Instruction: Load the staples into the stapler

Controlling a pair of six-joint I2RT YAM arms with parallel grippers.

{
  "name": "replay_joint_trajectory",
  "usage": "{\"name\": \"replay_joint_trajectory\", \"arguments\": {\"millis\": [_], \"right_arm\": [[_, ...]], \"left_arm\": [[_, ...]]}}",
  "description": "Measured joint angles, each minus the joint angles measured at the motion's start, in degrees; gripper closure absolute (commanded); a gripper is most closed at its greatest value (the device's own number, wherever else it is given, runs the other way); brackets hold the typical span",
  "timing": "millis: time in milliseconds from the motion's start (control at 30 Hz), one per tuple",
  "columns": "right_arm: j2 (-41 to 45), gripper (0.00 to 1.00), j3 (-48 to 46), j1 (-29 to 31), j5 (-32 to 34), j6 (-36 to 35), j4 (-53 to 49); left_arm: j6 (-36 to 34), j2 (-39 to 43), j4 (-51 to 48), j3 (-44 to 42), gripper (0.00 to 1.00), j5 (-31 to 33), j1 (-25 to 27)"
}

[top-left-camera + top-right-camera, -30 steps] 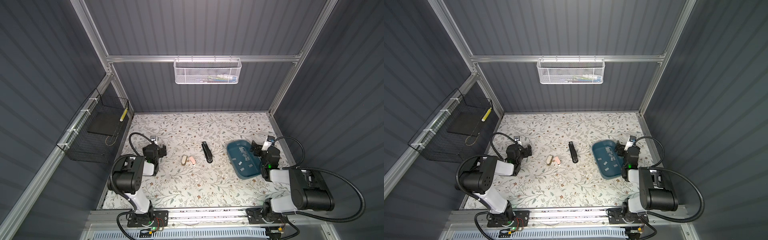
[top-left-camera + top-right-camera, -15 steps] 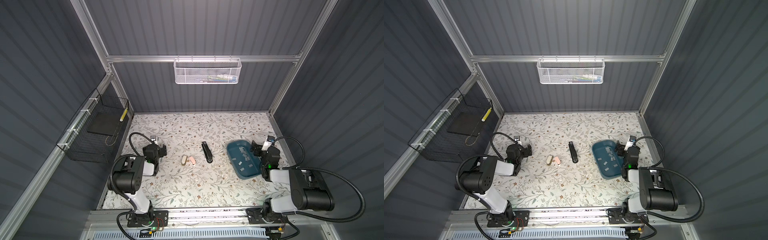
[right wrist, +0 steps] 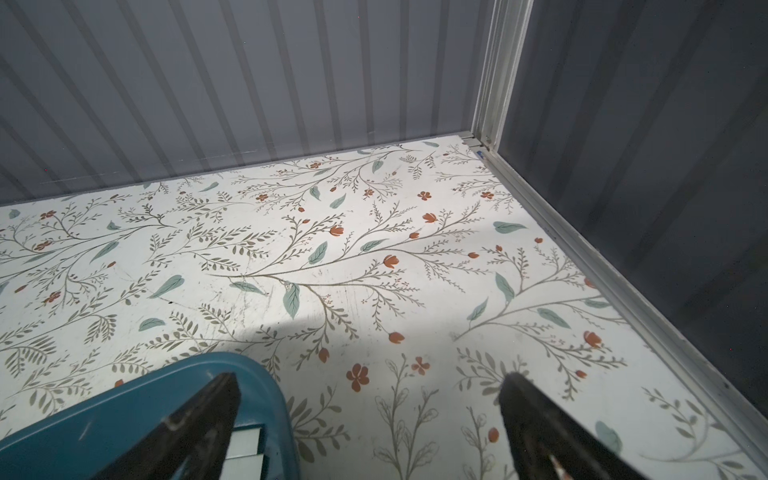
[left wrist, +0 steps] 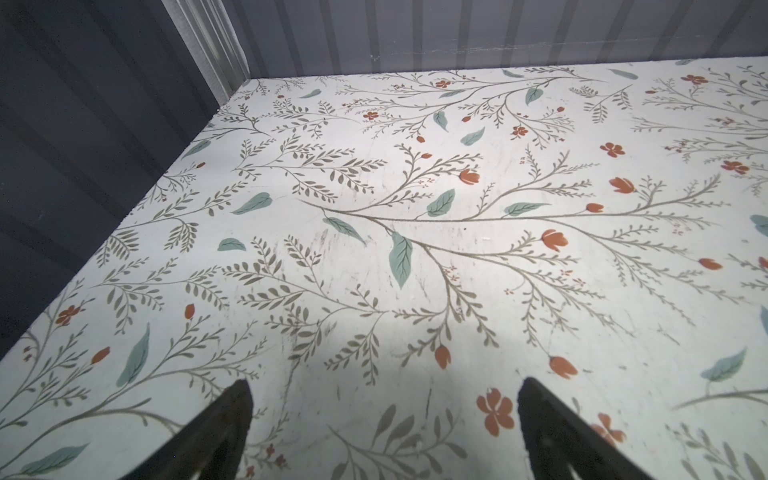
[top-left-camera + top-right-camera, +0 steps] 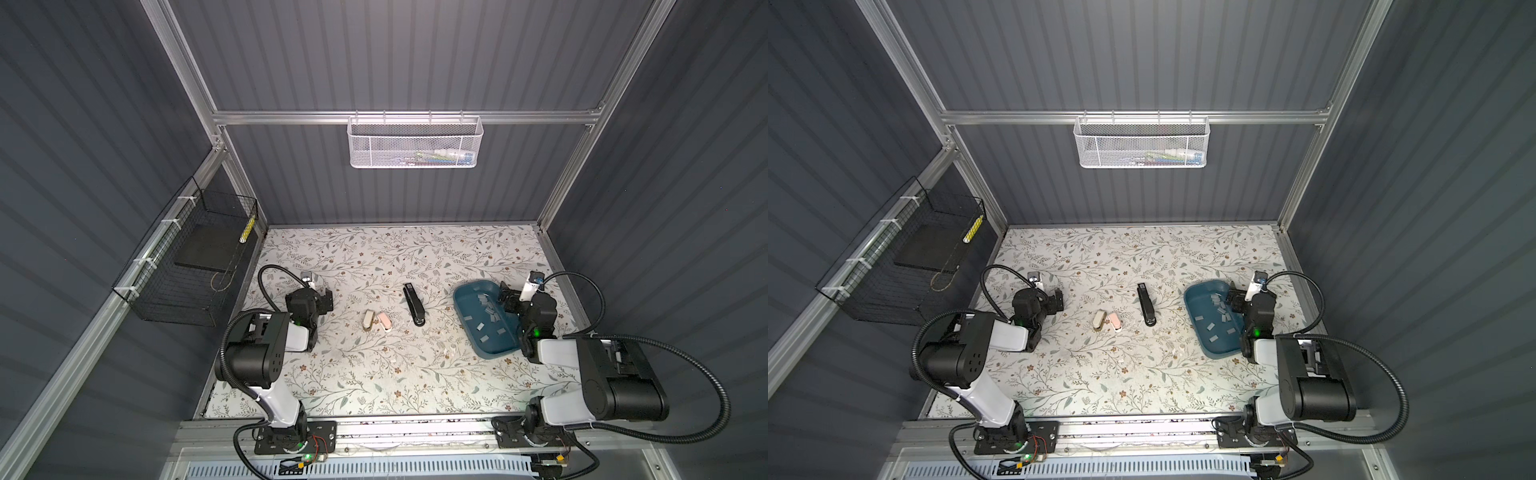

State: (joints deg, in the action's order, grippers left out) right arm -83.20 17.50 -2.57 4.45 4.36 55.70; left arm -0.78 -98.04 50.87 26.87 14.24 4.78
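Just left of the middle, a beige stapler and a pink stapler lie close together on the flowered worktop. To their right, the staples lie scattered inside a blue tray. A black stapler lies between the small pair and the tray, touching neither. The left claw is spread wide and empty over bare worktop. The right claw, equally wide and empty, hangs at the tray's far corner, one finger above its rim. A white mesh basket hangs on the back wall.
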Motion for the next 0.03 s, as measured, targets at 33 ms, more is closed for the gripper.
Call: {"name": "replay_joint_trajectory", "arguments": {"millis": [33], "right_arm": [[0.00, 0.01, 0.09, 0.00, 0.00, -0.02, -0.02]], "left_arm": [[0.00, -0.02, 0.00, 0.00, 0.00, 0.00, 0.00]]}}
